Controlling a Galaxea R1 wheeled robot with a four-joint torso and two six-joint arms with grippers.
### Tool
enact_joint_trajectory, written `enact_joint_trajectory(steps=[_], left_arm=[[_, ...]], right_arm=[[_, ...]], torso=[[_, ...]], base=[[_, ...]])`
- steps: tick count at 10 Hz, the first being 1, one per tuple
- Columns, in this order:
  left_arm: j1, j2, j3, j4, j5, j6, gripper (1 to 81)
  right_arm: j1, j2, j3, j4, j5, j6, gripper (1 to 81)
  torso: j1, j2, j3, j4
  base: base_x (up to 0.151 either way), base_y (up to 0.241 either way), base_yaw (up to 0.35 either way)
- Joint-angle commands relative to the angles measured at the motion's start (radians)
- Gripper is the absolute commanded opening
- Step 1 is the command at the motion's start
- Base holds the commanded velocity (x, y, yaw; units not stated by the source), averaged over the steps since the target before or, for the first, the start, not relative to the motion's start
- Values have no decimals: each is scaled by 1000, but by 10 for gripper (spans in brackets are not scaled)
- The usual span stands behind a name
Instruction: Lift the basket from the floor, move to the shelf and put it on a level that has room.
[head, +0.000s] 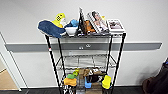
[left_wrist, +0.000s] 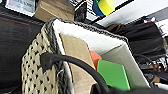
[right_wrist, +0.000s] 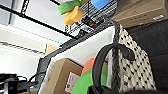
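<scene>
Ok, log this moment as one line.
robot: facing shelf | basket: at both wrists, holds blocks | second level: bare

Bright, even indoor light washes the white wall (head: 140, 22) and casts only faint shadows. All views are soft and blocky (the wrist views most). The shelf (head: 85, 62) poles splay with wide-angle distortion. The basket (left_wrist: 35, 72) lining glares white, and a near handle (right_wrist: 105, 60) blurs.

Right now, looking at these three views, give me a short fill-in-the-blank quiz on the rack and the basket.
1. The rack's second tier from the top holds ____.
2. The basket's fabric lining is ____.
3. The plush whale on the top tier is ____.

Missing words: nothing; white; blue
</scene>
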Motion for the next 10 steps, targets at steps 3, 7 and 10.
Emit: enact_joint_trajectory(steps=[3, 7, 10], left_arm=[[-156, -47, 153, -9, 3, 3, 10], [-177, -68, 207, -10, 3, 3, 10], [-185, -88, 259, -10, -3, -3, 10]], right_arm=[[135, -40, 116, 4, 0, 7, 10], [148, -71, 162, 6, 2, 7, 10], [152, -88, 191, 4, 3, 7, 10]], torso=[[0, 0, 0, 0], [0, 0, 0, 0], [0, 0, 0, 0]], base=[[118, 0, 0], [113, 0, 0], [113, 0, 0]])
